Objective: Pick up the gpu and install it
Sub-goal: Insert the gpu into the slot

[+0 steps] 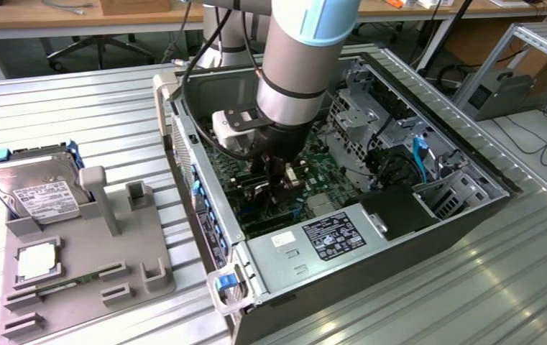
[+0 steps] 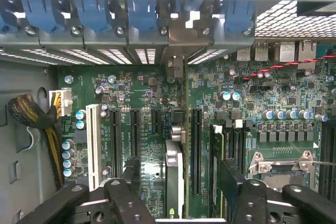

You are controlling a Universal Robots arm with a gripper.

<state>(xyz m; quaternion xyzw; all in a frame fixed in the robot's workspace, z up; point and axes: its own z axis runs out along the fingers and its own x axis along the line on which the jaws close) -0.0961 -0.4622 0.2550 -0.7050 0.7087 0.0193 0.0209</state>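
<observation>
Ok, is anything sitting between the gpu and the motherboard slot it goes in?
Nothing visible does. The gpu stands on edge right down at the motherboard, with the end effector open, its fingers apart from the card on either side.

labels on the hard drive (image 1: 41, 198) and power supply (image 1: 336, 237), print too small to read

Arm (image 1: 297, 65) pointing down, gripper (image 2: 176, 203) jaws spread
</observation>
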